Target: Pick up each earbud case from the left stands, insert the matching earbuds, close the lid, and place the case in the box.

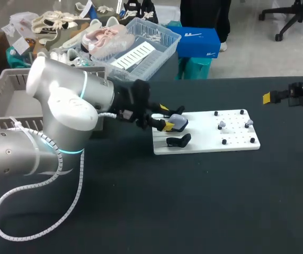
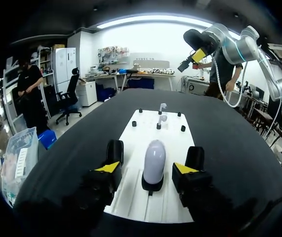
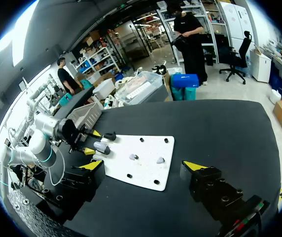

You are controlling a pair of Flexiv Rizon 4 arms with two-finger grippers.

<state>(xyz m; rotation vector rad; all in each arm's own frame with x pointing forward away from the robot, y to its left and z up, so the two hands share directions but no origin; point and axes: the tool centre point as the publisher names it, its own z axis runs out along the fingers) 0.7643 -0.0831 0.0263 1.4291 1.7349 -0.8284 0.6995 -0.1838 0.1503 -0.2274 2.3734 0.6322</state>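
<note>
L arm (image 1: 61, 106) closest to cam. L gripper (image 2: 147, 168) open, fingers flank earbud case (image 2: 154, 160), gap each side, no contact. Case sits on stand at left end of white board (image 2: 146, 123), long axis along fingers. R gripper (image 3: 144, 166) open, well off board's right end. L nearer for pick.

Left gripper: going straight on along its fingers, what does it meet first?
Probably the pale earbud case on its black stand, dead ahead of the left gripper; its open fingers look set to pass either side of it.
</note>
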